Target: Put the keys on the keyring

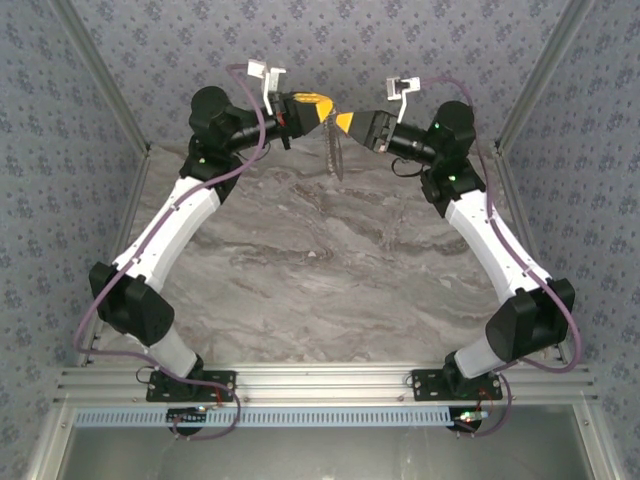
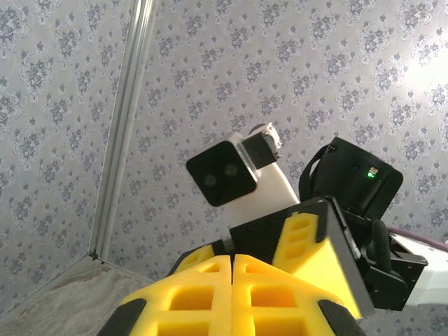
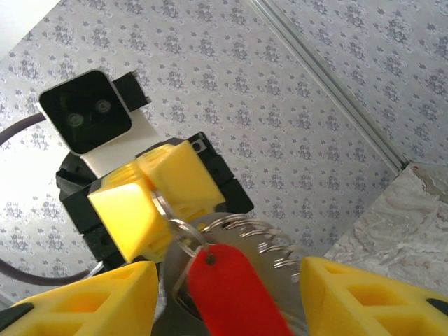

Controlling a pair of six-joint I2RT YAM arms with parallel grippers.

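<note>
Both arms are raised above the far end of the table with their grippers tip to tip. My left gripper (image 1: 318,112) (image 2: 233,262) is shut on the keyring (image 3: 178,227), a thin grey wire loop pinched between its yellow pads (image 3: 164,178). From that ring hang the red key (image 3: 234,294), several small silver rings (image 3: 280,245) and a grey metal piece. This bunch shows as a thin grey dangling shape (image 1: 335,155) in the top view. My right gripper (image 1: 345,122) (image 3: 227,276) is open, one finger on either side of the red key without touching it.
The marble table (image 1: 330,260) lies well below both grippers. Patterned walls with metal corner posts (image 1: 110,90) close in the back and sides. The right wrist's camera block (image 2: 224,171) faces the left wrist at close range.
</note>
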